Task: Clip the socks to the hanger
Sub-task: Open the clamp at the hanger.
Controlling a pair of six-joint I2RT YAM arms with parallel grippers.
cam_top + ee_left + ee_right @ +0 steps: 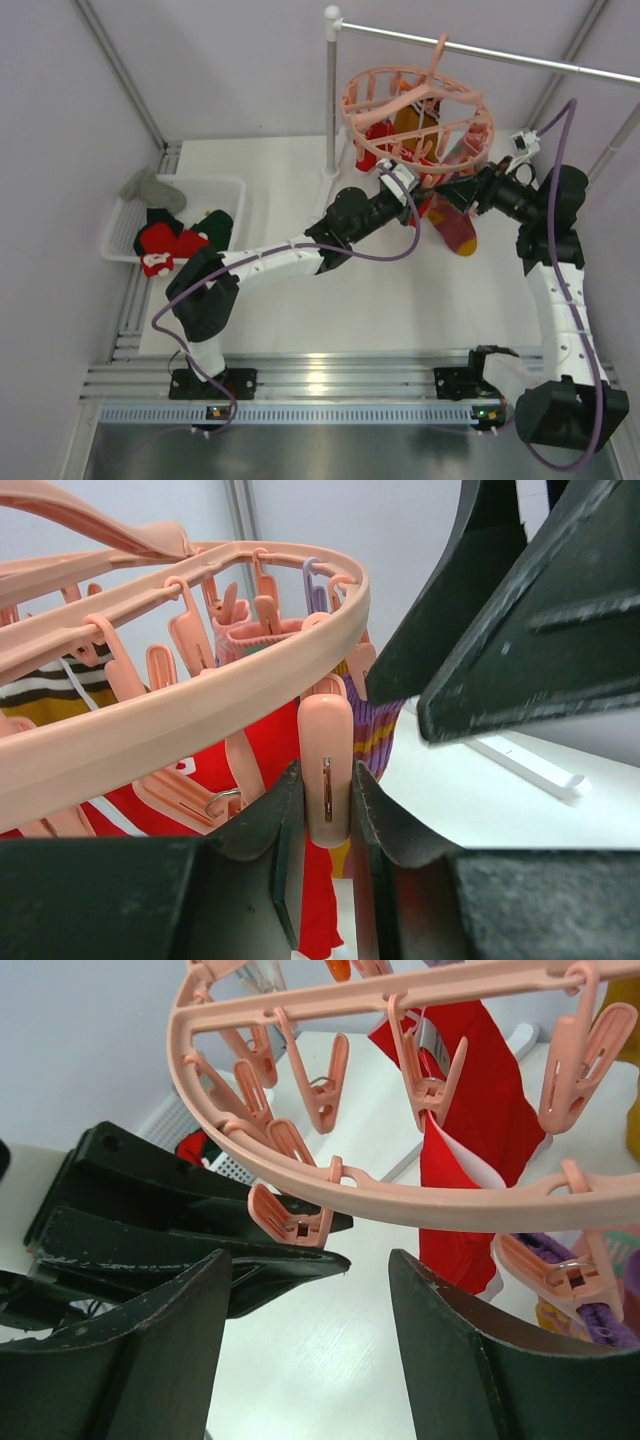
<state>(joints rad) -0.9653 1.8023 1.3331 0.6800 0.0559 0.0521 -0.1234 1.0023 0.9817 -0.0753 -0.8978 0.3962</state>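
Note:
The salmon-pink hanger hangs from the rail by its hook, with several socks clipped on it, among them a red sock and a mustard one. My left gripper is at the ring's near rim. In the left wrist view it is shut on a dangling clip, with a red sock and a purple-striped sock behind. My right gripper is just right of it. In the right wrist view it is open and empty under the ring. A maroon-and-mustard sock shows below the grippers.
A white mesh basket at the left holds red, dark green and grey socks. The grey rail and its pole stand at the back. White walls close in on both sides.

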